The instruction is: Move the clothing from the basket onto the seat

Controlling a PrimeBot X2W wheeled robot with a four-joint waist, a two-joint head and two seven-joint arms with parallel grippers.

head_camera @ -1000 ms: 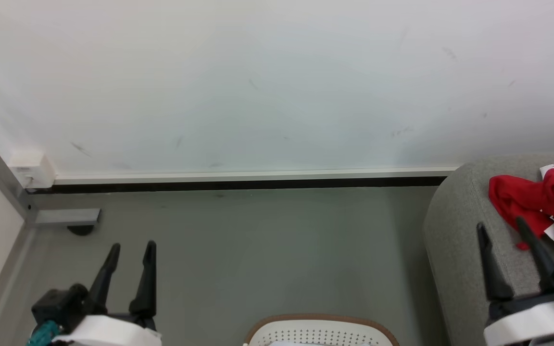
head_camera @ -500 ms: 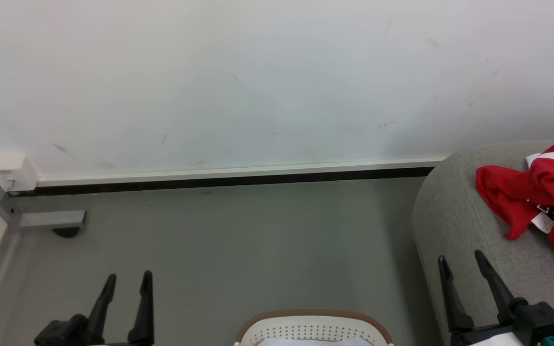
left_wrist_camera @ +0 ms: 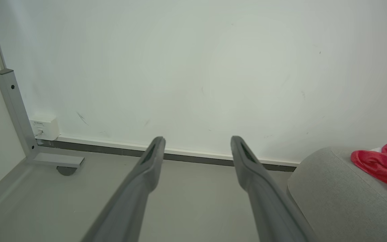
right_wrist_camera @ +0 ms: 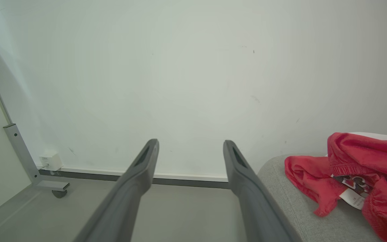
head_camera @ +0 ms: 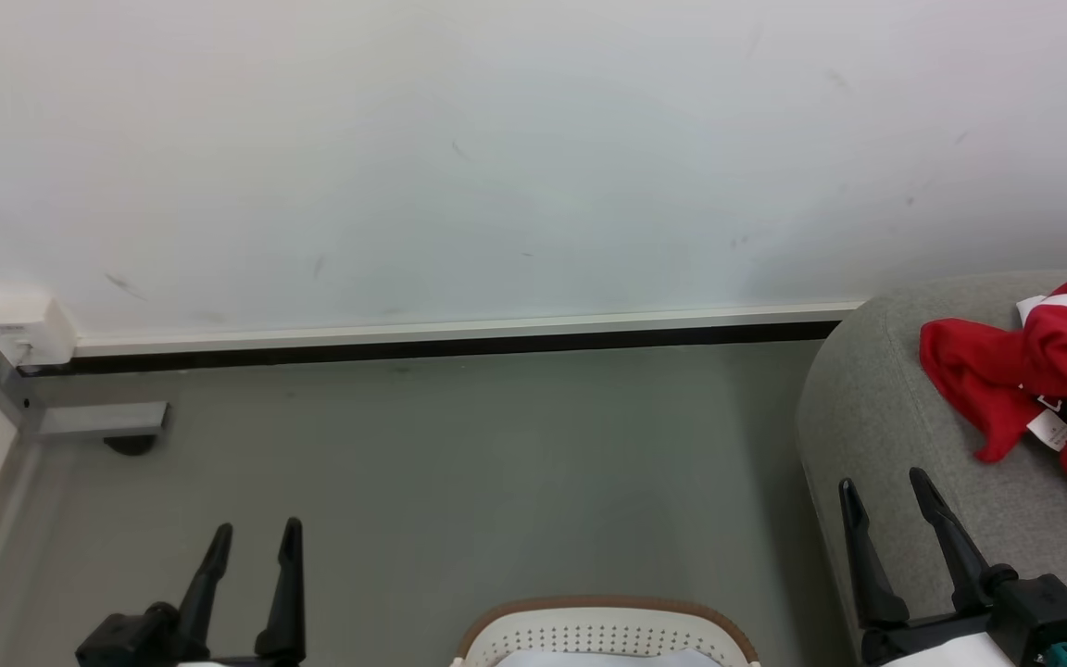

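Currently clothing (head_camera: 1034, 389) heaped on seat (head_camera: 876, 408), right edge of frame; basket (head_camera: 608, 630) bottom centre. Your left gripper (head_camera: 257, 525), right gripper (head_camera: 881, 478) spread, empty. Judged soft, light, slippery: pinch bunched fold.

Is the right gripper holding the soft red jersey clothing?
No, the right gripper is open and empty, apart from the clothing on the light-grey upholstered seat.

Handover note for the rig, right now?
Left end effector: open, empty, above the floor.
Right end effector: open, empty, at the large light-grey upholstered seat's edge.
Soft red jersey clothing: crumpled on the seat, apart from both end effectors.
Rounded white perforated plastic basket, brown rim: between the end effectors in the head view, inside mostly out of view.
Done: red clothing on seat. Left: check basket for more.
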